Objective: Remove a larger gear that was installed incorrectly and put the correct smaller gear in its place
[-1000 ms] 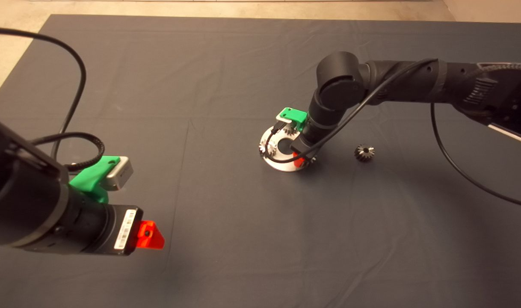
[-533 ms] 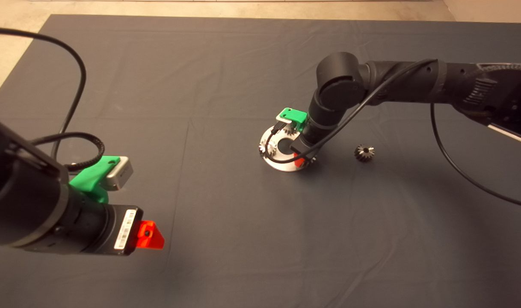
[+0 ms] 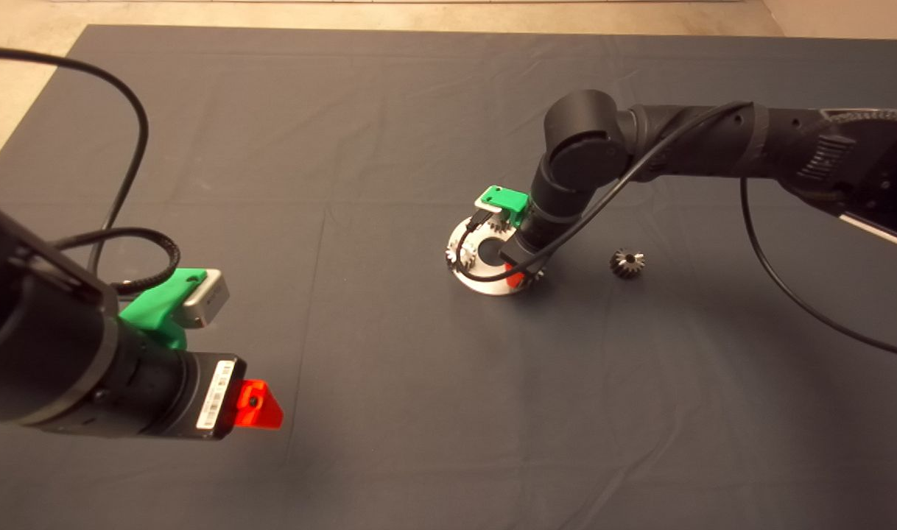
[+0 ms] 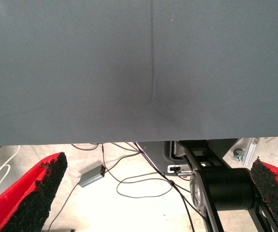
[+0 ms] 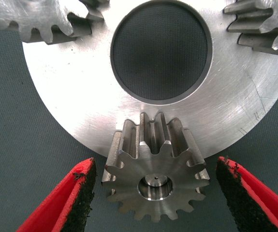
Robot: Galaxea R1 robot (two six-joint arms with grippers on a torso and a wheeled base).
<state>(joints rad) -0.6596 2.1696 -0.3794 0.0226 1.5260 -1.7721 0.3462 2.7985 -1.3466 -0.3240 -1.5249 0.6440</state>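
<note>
The larger gear (image 5: 155,181) is seated at the rim of the round metal plate (image 5: 71,92) and is bracketed by the right gripper (image 5: 155,193), whose fingers are spread wide with neither pad touching. Being rigid, polished steel, it is judged heavy and slippery; the toothed flanks should be gripped squarely. The smaller gear (image 3: 627,263) lies on the mat (image 3: 389,412) near the plate. The left gripper (image 4: 153,203) is parked wide open at the mat's near edge.

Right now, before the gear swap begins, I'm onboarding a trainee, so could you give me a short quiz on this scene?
1. What stands between the right gripper's open fingers?
2. True or false: the smaller gear lies on the mat, off the round plate.
3. The left gripper is: A) shut on a gear; B) open, parked at the lower left; C) over the plate.
Key: 1) the larger gear; 2) true; 3) B.
</note>
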